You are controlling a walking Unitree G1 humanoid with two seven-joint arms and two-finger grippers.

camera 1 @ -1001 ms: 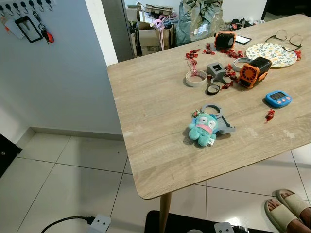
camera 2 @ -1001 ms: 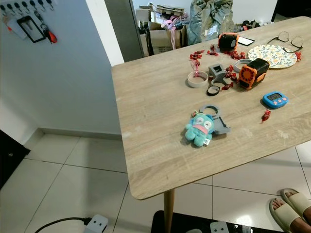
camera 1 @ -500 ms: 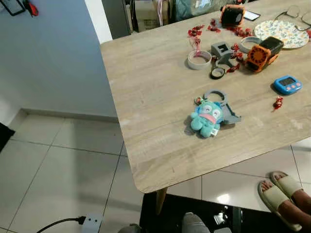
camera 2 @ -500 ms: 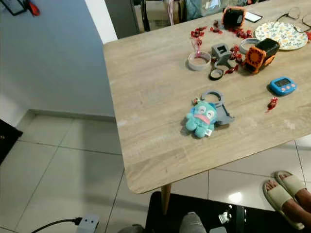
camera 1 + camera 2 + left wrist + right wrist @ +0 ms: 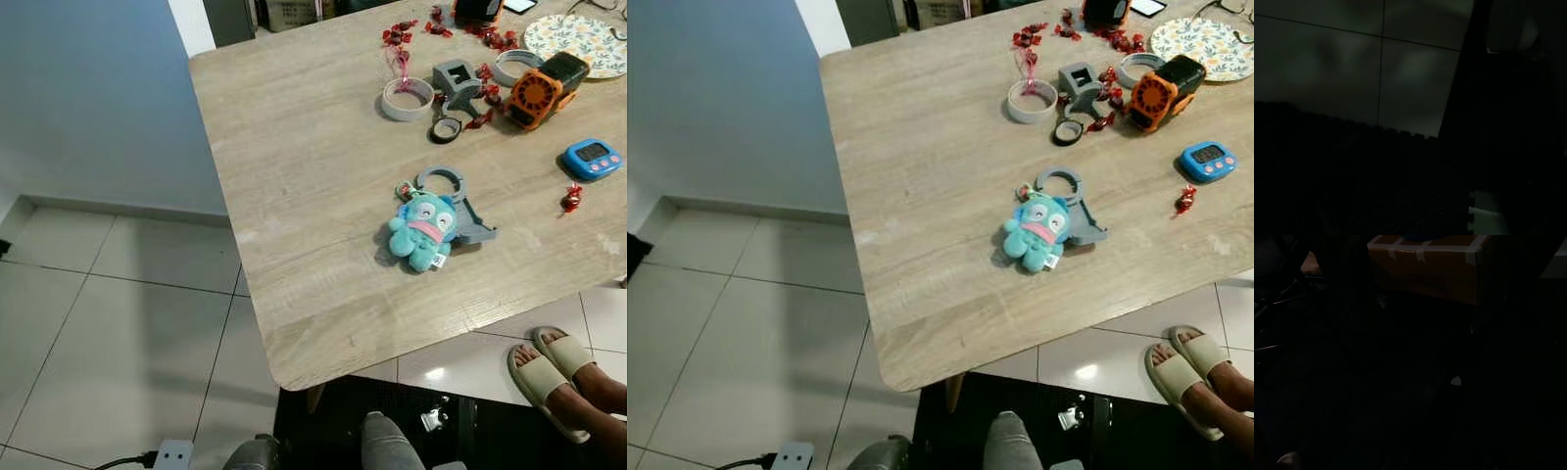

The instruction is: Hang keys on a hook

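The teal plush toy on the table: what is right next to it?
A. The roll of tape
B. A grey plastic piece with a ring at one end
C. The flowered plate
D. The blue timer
B. The teal plush toy lies against a grey plastic piece whose ring sits just beyond the toy's head; the blue timer, flowered plate and roll of tape lie well away from it.
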